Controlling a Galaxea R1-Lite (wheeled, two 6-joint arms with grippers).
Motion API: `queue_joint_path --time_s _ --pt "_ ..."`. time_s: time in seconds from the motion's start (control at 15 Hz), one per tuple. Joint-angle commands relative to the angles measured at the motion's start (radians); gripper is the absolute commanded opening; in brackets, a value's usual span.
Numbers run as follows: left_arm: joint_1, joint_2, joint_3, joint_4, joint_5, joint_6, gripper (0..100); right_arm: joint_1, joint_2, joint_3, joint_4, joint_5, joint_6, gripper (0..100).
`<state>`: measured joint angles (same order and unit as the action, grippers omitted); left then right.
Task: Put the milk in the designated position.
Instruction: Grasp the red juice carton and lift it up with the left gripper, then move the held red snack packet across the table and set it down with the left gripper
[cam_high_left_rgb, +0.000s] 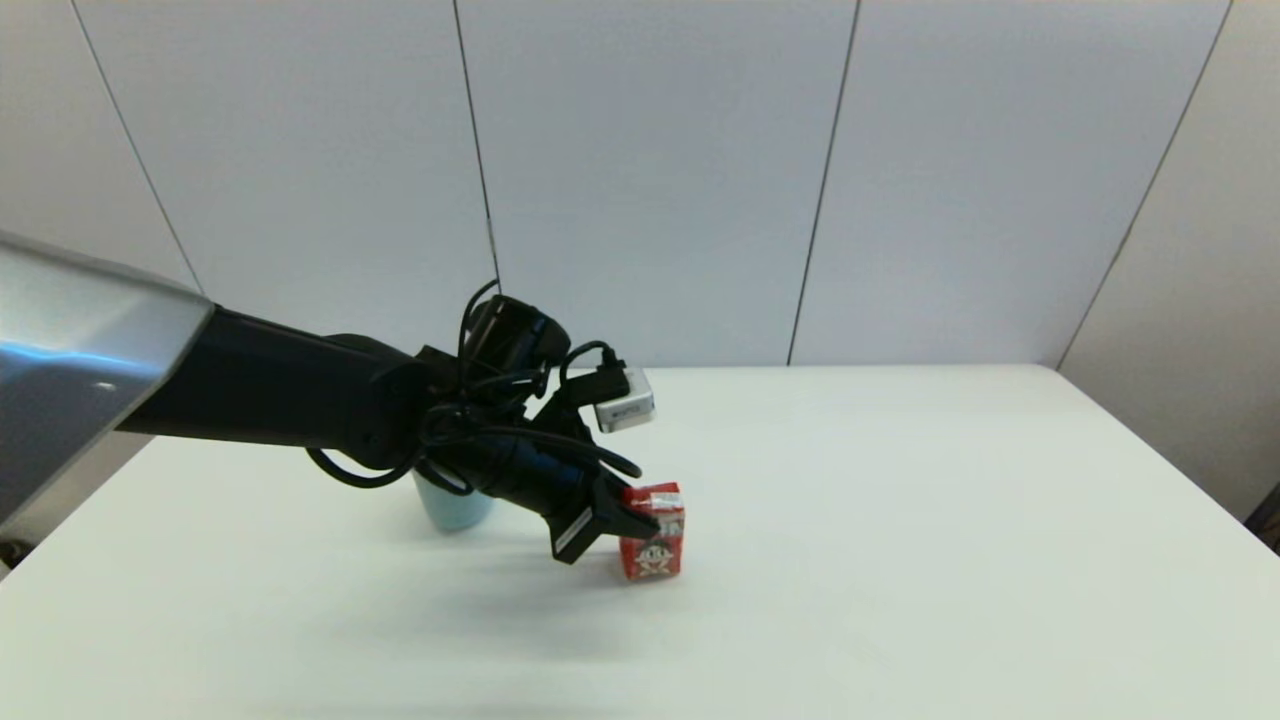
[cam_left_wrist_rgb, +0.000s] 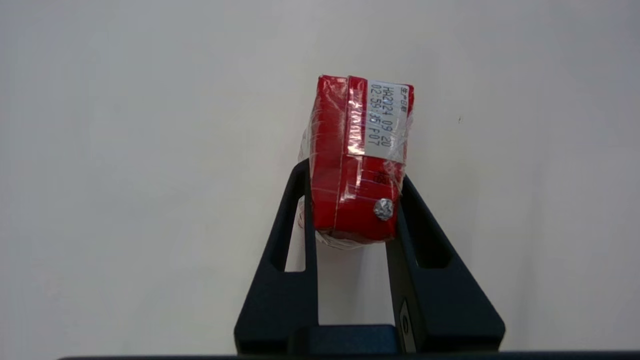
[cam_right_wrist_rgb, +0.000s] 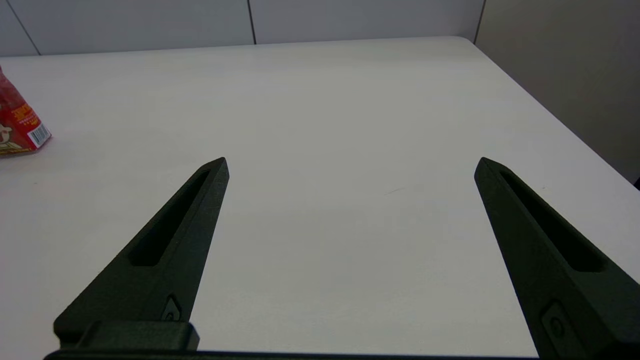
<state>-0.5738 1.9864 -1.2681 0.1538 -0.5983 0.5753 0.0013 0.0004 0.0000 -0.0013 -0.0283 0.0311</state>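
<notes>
Reaching forward and angled down, left gripper (cam_high_left_rgb: 640, 520) jaws clamp the milk (cam_high_left_rgb: 652, 543) standing on the table (cam_high_left_rgb: 900, 560).

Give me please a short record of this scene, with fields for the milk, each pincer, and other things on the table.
milk: red carton, upright, base on or just above the table; which, cannot tell
left pincer: shut on the milk, one finger on each side of its upper part
right pincer: open, holds nothing, over bare table to the right of the milk
cup: light blue, on the table behind the left arm, mostly hidden, left of the milk
contact cup and milk: apart
</notes>
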Motion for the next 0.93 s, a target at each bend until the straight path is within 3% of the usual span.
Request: queue_joint_path --time_s 0.07,0.33,0.6,0.93 --pt "0.000 -0.063 -0.001 -0.002 -0.003 -0.032 0 0.000 0.001 0.000 0.000 0.001 0.000 100" --pt "0.002 -0.156 -0.004 -0.005 0.002 -0.118 0 0.000 0.001 0.000 0.000 -0.001 0.000 100" --pt "0.038 -0.265 -0.008 -0.034 0.135 -0.176 0 0.000 0.001 0.000 0.000 -0.001 0.000 100" --pt "0.253 -0.239 -0.163 -0.054 0.135 -0.157 0 0.000 0.000 0.000 0.000 -0.001 0.000 100"
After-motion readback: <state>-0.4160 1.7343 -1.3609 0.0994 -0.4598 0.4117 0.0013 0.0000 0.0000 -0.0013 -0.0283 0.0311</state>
